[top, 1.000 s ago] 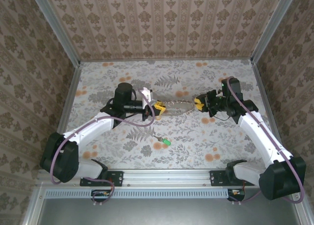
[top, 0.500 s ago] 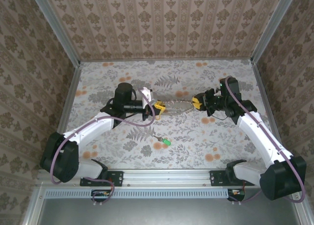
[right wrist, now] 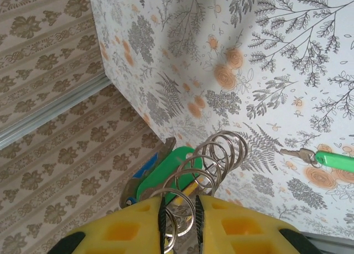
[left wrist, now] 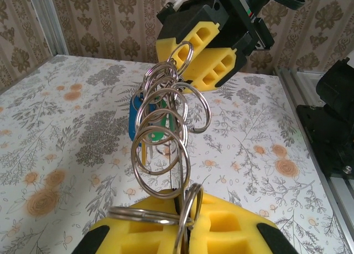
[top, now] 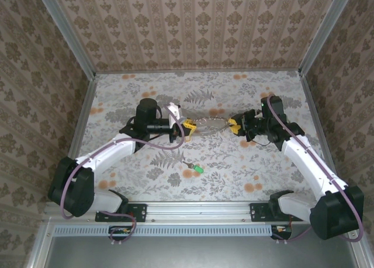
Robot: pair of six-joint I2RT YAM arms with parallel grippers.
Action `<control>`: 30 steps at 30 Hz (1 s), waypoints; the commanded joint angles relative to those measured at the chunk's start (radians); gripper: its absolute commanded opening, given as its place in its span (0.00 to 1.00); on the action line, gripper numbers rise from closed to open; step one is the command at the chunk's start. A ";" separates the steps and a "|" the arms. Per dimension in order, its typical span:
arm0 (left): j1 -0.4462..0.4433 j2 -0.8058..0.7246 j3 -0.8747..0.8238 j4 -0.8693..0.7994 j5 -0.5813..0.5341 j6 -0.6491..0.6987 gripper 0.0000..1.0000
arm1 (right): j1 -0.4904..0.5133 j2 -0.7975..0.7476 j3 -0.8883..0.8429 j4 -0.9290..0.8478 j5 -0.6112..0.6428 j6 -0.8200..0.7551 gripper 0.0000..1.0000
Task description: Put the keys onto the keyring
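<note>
Keyring (top: 210, 124) strung horiz. mid-frame — L gripper (top: 188, 126) clamped shut on left end, R gripper (top: 234, 126) part open at right end. Loose green key (top: 198, 170) below, lower-centre — nearer L.

No writing, number or brand mark can be read anywhere. The surface (top: 234, 169) bears only a floral print. The keyring (left wrist: 166, 127) and keys (right wrist: 161, 176) between the jaws show no legible marking.

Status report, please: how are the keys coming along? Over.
Left gripper: pinching one end of the keyring; right gripper: part open at the other. Some keys on it; green key loose on table. Nothing in the way.
</note>
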 commanded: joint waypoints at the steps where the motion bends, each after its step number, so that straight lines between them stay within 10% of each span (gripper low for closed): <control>1: 0.006 -0.001 -0.006 0.092 0.018 -0.029 0.00 | 0.005 -0.026 -0.019 0.000 0.004 0.113 0.25; 30: -0.002 0.019 -0.028 0.163 0.007 -0.102 0.00 | 0.022 -0.038 -0.036 0.077 0.049 0.183 0.24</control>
